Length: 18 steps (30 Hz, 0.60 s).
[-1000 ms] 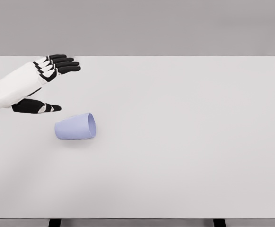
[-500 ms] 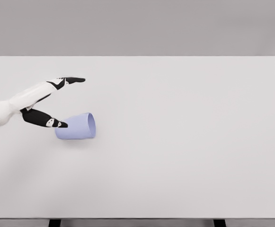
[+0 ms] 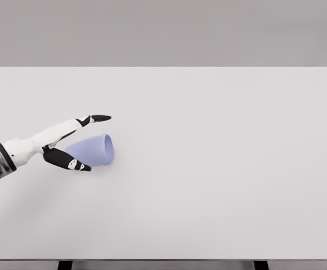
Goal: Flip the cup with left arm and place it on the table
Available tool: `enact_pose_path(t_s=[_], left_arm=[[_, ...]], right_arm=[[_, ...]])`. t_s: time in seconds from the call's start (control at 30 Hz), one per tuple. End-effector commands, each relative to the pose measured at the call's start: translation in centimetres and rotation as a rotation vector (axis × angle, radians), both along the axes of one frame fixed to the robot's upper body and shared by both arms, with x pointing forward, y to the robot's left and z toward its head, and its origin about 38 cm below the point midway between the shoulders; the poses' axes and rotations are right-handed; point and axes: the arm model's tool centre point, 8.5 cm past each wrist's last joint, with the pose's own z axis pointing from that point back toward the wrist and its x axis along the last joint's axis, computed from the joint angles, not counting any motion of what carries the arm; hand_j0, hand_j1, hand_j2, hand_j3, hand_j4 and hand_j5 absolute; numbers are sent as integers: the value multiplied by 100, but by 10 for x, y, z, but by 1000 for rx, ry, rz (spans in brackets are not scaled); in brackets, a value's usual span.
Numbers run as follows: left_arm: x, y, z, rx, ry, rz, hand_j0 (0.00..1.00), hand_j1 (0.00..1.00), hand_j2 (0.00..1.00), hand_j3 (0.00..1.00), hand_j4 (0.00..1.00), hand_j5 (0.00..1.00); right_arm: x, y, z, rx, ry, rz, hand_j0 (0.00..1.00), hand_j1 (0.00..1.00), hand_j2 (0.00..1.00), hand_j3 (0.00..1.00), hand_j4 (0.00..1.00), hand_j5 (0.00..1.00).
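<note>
Our left hand (image 3: pixel 73 143) has dropped from beyond the cup (image 3: pixel 91 150) to straddle it, fingers spread and not yet closed, the cup lying sideways on the bench (image 3: pixel 219 169), so grasping comes next

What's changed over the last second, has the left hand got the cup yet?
Not yet. The left hand dropped toward the near edge and turned edge-on, fingers and thumb now open astride the cup. The cup stayed on its side on the table, mouth facing right.
</note>
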Motion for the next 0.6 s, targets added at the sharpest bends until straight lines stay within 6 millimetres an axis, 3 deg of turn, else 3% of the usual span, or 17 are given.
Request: enact_pose_path(t_s=[0.0, 0.4, 0.57], left_arm=[[2, 2, -6, 17, 41, 44, 100, 100, 100, 100, 100, 100], [8, 0, -16, 53, 113, 126, 100, 100, 100, 100, 100, 100], [15, -10, -18, 48, 135, 152, 100, 100, 100, 100, 100, 100]], right_arm=[[0, 0, 0, 0, 0, 1, 100, 100, 100, 100, 100, 100], [0, 0, 0, 0, 0, 1, 100, 100, 100, 100, 100, 100], [0, 0, 0, 0, 0, -1, 100, 100, 100, 100, 100, 100]])
